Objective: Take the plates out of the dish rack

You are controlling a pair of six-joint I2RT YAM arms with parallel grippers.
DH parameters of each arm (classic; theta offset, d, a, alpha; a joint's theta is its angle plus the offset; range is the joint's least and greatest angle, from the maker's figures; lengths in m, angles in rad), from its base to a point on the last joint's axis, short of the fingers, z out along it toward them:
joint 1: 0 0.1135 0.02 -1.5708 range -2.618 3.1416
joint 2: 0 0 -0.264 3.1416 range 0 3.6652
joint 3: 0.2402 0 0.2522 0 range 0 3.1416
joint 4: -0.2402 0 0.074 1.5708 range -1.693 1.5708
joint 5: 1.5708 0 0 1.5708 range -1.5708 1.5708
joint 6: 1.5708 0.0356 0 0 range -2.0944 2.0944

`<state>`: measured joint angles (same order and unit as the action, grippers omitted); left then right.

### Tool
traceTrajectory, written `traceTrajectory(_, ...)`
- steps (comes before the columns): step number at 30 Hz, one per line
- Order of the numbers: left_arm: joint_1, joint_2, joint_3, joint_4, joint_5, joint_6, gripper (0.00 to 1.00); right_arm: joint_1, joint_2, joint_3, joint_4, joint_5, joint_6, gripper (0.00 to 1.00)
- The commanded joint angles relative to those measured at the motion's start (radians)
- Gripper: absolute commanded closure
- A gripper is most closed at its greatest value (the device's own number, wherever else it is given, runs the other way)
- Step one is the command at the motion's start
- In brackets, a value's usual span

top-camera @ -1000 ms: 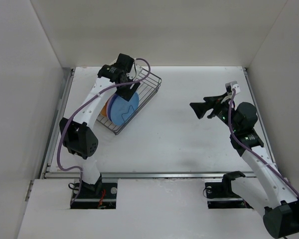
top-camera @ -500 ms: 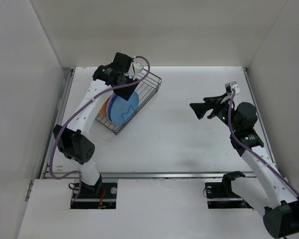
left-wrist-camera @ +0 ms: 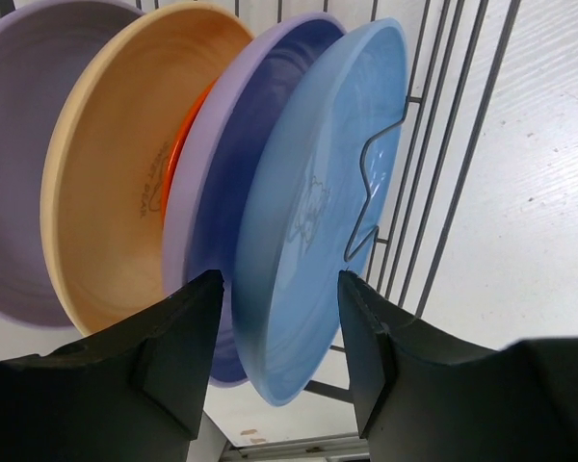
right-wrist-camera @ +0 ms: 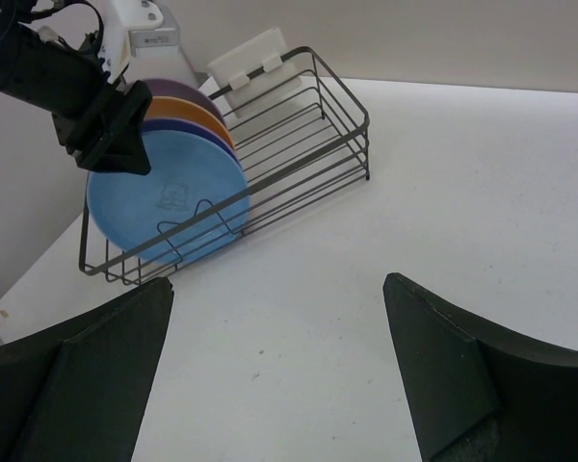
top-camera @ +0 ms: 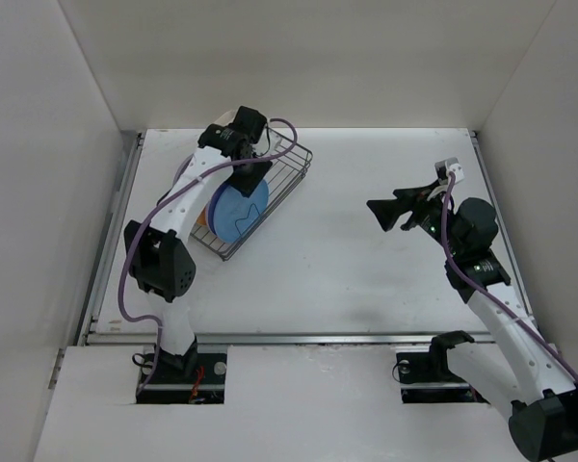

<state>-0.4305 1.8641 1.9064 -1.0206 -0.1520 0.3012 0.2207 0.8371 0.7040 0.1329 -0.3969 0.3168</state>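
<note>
The dark wire dish rack [top-camera: 281, 179] stands at the back left of the table and holds several plates on edge. In the left wrist view they are a blue plate [left-wrist-camera: 318, 212] in front, then a lavender plate [left-wrist-camera: 207, 183], a thin red-orange plate [left-wrist-camera: 180, 144], a tan-yellow plate [left-wrist-camera: 111, 183] and another lavender plate [left-wrist-camera: 19, 144]. My left gripper [left-wrist-camera: 279, 327] is open above the rack, and the blue plate's rim lies between its fingers, not clamped. My right gripper [right-wrist-camera: 279, 356] is open and empty, held above the table at the right [top-camera: 380, 214].
A white cutlery holder [right-wrist-camera: 246, 60] hangs on the rack's far corner. White walls close in the table on three sides. The rack's right half [right-wrist-camera: 308, 125] holds no plates. The left arm [top-camera: 188, 197] arches over the rack's left side.
The left arm's wrist and elbow shifted, first left, then back right over the rack, with the gripper staying at the blue plate's rim. The right arm has not moved.
</note>
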Motion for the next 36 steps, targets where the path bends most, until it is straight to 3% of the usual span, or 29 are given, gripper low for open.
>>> traceTrajectory(1,-0.002,-0.013,0.040,0.002,-0.043,0.001,0.52,-0.007,-0.016,0.029,0.016,-0.011,-0.010,0.04)
traceTrajectory(4,-0.002,0.013,0.040,-0.007,-0.043,0.001,0.53,-0.007,-0.016,0.029,0.016,-0.011,-0.010,0.04)
traceTrajectory(6,-0.002,0.041,0.040,-0.018,-0.069,0.001,0.60,-0.007,-0.016,0.029,0.016,-0.011,-0.010,0.04)
traceTrajectory(9,-0.002,0.052,0.040,-0.030,-0.069,-0.010,0.86,-0.007,-0.016,0.038,0.007,-0.011,-0.010,0.04)
traceTrajectory(12,-0.002,0.043,0.054,-0.042,-0.078,-0.036,1.00,-0.007,-0.027,0.048,-0.006,-0.011,-0.010,0.04)
traceTrajectory(26,-0.020,-0.160,0.224,-0.055,-0.190,-0.070,1.00,-0.007,-0.058,0.163,-0.119,-0.030,-0.019,0.04)
traceTrajectory(33,-0.020,-0.255,0.237,-0.055,0.047,-0.079,1.00,-0.007,-0.078,0.209,-0.164,-0.063,0.025,0.04)
traceTrajectory(36,-0.020,-0.293,0.214,-0.078,0.211,-0.088,1.00,-0.007,-0.078,0.238,-0.217,-0.063,0.036,0.04)
